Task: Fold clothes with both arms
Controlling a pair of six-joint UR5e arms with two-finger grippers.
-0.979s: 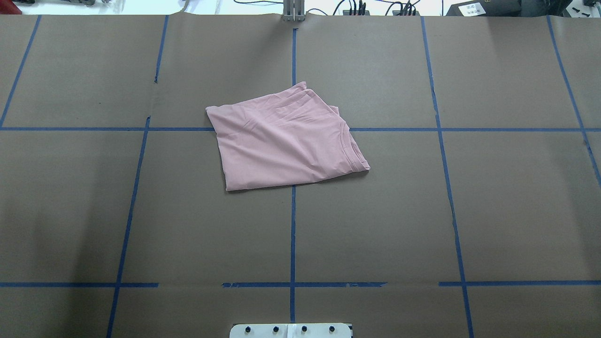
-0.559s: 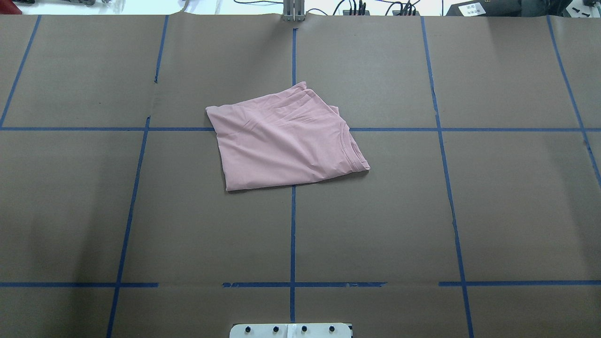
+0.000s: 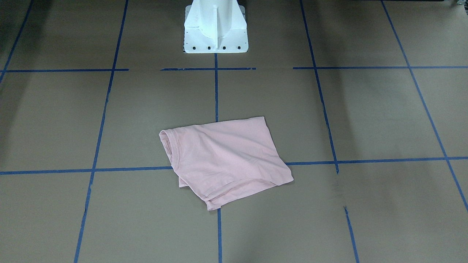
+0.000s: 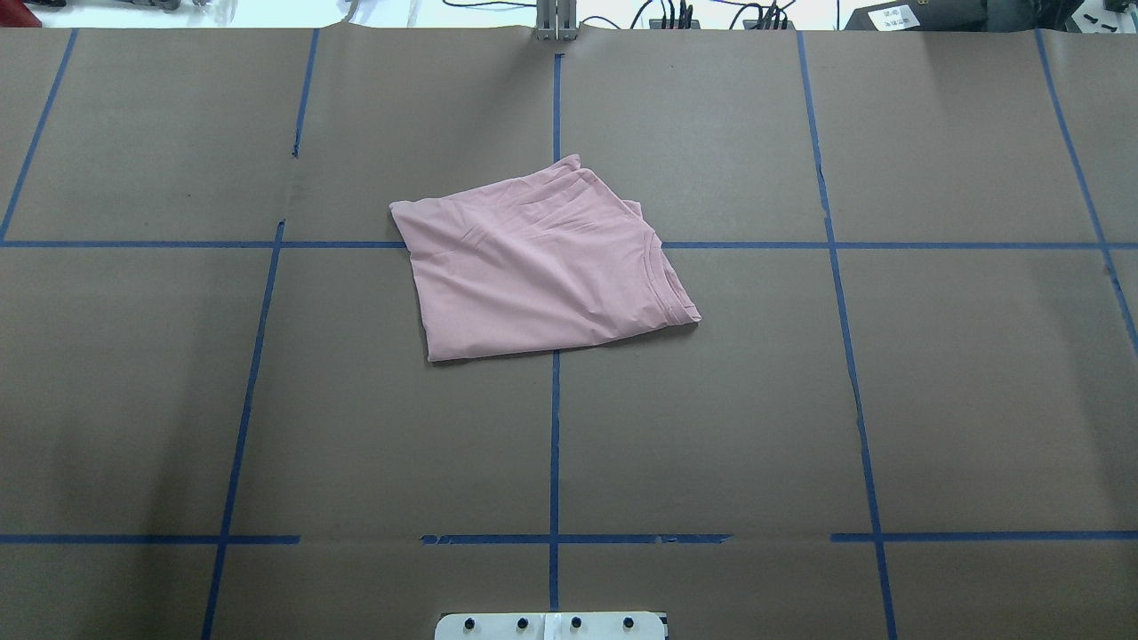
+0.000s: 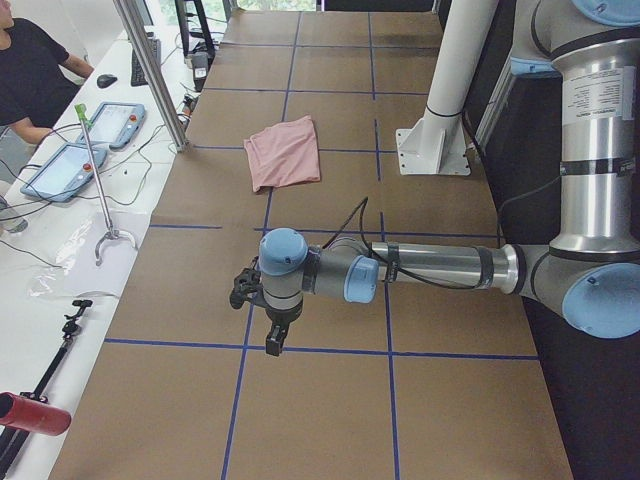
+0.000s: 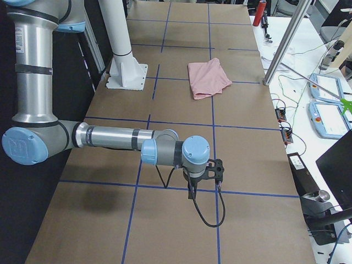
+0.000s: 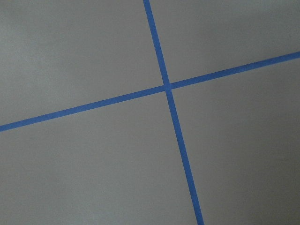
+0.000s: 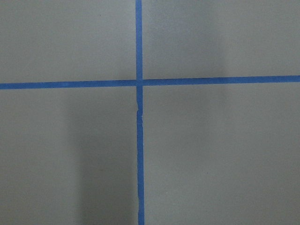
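Pink T-shirt [image 4: 542, 267] lies folded flat, straight ahead of white pedestal [image 3: 215, 29]. Likely light, soft, floppy; best pinched at corners or hem edges. Out to pedestal's sides, left gripper [image 5: 272, 345] and right gripper [image 6: 191, 193] hover well apart from T-shirt; jaws wide open.

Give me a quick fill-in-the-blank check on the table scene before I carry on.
1. The T-shirt is coloured ___.
2. It lies folded over a crossing of ___ tape lines.
3. The pedestal at the robot's end is ___.
4. The left claw, well apart from the T-shirt, points ___ at the table.

Missing words: pink; blue; white; down.
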